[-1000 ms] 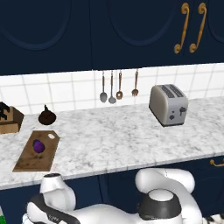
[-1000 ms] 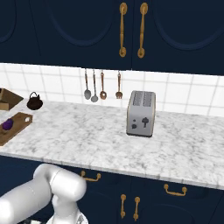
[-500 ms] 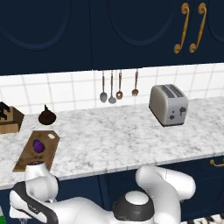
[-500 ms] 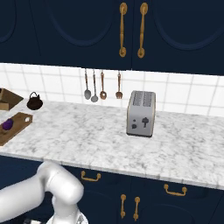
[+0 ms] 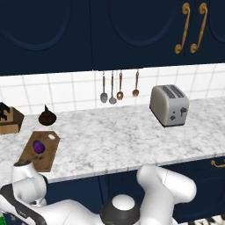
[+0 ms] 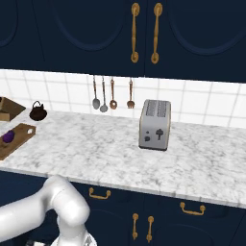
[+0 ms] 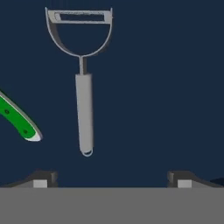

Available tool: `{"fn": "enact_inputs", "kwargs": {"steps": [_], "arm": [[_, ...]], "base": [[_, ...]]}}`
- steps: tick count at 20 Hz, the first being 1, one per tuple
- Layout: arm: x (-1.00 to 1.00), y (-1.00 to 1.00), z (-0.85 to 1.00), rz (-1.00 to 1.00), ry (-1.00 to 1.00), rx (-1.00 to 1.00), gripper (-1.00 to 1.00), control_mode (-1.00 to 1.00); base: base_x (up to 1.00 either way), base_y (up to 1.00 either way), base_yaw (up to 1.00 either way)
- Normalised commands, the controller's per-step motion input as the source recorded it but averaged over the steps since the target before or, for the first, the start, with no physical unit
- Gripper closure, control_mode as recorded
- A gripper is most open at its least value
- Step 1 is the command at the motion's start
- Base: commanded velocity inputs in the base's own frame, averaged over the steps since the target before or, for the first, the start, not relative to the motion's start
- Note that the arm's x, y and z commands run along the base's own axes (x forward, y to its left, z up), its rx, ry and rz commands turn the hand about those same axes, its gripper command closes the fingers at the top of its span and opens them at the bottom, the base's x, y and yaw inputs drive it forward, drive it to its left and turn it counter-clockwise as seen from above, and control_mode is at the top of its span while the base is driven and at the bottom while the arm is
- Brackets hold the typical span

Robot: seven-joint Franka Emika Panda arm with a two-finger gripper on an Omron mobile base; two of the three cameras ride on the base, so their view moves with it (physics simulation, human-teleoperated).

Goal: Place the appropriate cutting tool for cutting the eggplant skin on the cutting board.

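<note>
So the peeler is a slim silver-grey Y-type: straight handle, thin neck, and a rounded loop head with a flat blade bar across the far end, plus a tiny ring at the near end of the handle. No brand or writing I can read anywhere. It lies flat on a dark navy surface, handle pointing back toward the gripper, sitting ahead of the jaws and closer to the left fingertip than the right. Jaws are spread wide with nothing in them. A green-handled tool lies just left of it. Up on the counter, the eggplant sits on the cutting board.
</note>
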Motion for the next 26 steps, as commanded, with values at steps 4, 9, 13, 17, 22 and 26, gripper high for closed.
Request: {"fn": "enact_inputs", "kwargs": {"steps": [4,9,13,17,22,26], "arm": [[0.22,0.08,-0.34,-0.13,-0.02,-0.02,-1.00,-1.00],[0.30,0.01,-0.36,-0.07,0.00,0.00,-1.00,-1.00],[0.15,0.17,-0.35,-0.03,0.00,-0.02,-1.00,-1.00],[0.09,0.36,-0.43,-0.01,0.00,-0.06,-1.00,-1.00],[0.11,0.21,-0.35,0.00,0.00,-0.04,-1.00,-1.00],[0.03,0.01,-0.36,0.00,0.00,0.00,1.00,-1.00]], "base": [[0.00,0.00,0.00],[0.00,0.00,0.00],[0.00,0.00,0.00],[0.00,0.00,0.00],[0.00,0.00,0.00],[0.00,0.00,0.00]]}}
